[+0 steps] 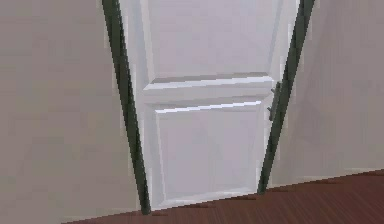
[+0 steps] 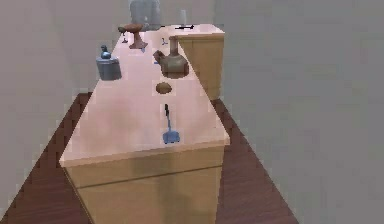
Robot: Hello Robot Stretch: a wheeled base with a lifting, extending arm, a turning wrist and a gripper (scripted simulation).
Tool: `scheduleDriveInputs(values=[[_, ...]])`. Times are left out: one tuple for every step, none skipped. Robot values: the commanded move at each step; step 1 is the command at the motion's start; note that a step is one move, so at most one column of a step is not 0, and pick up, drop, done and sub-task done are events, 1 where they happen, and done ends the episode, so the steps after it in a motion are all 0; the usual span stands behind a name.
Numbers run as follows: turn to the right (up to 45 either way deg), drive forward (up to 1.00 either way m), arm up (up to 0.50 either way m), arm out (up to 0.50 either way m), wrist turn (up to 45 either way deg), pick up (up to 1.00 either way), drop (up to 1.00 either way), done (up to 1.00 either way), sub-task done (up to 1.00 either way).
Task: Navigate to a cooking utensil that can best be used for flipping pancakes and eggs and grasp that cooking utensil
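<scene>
A white panelled door (image 1: pixel 205 100) in a dark green frame (image 1: pixel 128 110) stands straight ahead in the forward view. It has a small metal handle (image 1: pixel 272 103) at its 3 o'clock edge, and a strip of dark wood floor (image 1: pixel 330 200) runs along 5 o'clock.

In the arm side view, a long light-wood counter with a pinkish-tan top (image 2: pixel 120 120) runs from 6 o'clock up toward 12 o'clock. The task's thing is a slim spatula with a dark handle and a small blue blade (image 2: pixel 169 126). It lies flat on the counter top near the 6 o'clock end, handle toward 12 o'clock and blade toward 6 o'clock, close to the near edge and apart from everything else.

Farther up the top, at 12 o'clock from the spatula, sits a small dark round object (image 2: pixel 163 89). Beyond that is a brown kettle-like pot (image 2: pixel 175 62). A blue-grey container (image 2: pixel 107 66) stands at 10 o'clock, and a brown stand-like piece (image 2: pixel 133 36) is near the far end.

I cannot tell how the gripper's fingers are set.

The step in hand looks like the end of the approach: the counter lies alongside the robot, and the spatula is near. The next move probably calls for 1 small shift of the base to bring the arm's line level with the spatula. The arm would then lift above the counter top, reach out over the handle and come down onto it. The thin, flat handle leaves little to take hold of.
</scene>
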Motion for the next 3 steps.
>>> scheduleDriveInputs(values=[[0.0,0.0,0.38,0.0,0.0,0.0,0.0,0.0,0.0],[0.0,0.0,0.0,0.26,0.0,0.0,0.0,0.0,0.0],[0.0,0.0,0.0,0.0,45.0,0.0,0.0,0.0,0.0]])
